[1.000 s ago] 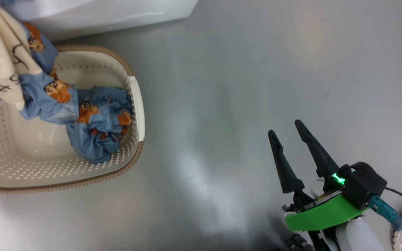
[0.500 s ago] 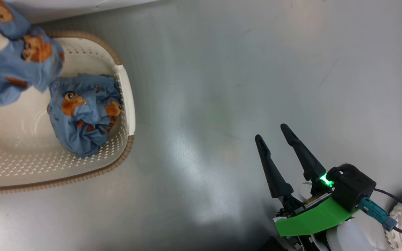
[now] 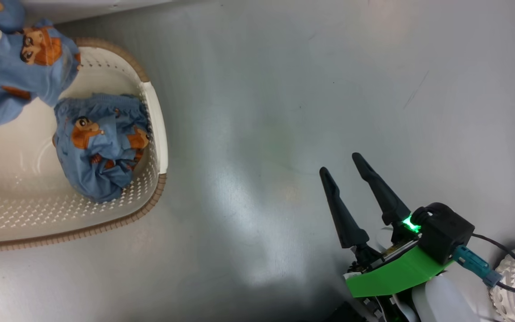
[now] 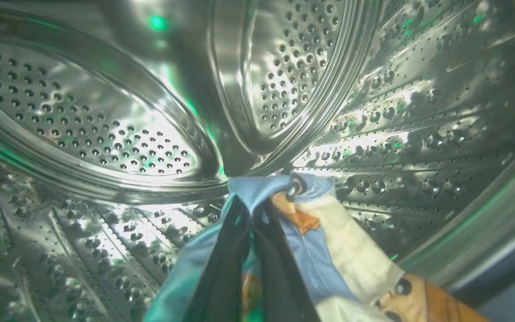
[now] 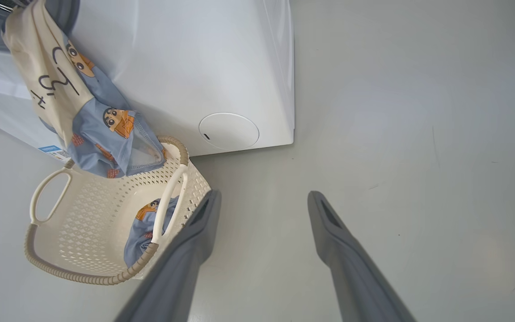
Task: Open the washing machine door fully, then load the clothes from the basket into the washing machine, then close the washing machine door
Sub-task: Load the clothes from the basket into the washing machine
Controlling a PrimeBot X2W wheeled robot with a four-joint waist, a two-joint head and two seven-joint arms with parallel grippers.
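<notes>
My left gripper is shut on a light blue and cream garment of the clothes, deep inside the washing machine's steel drum. That garment trails out of the white washing machine and hangs over the basket. A second blue garment lies bunched against the right wall of the cream basket. My right gripper is open with nothing in it, over bare floor well right of the basket. The washing machine door is out of view.
The grey floor stretches between the basket and my right arm. A round filter cap sits low on the machine's front. A cable and a white ribbed wheel lie at the lower right.
The head camera has shifted, sliding the scene left. The held garment has shifted away from the one left in the basket. My right gripper stays open.
</notes>
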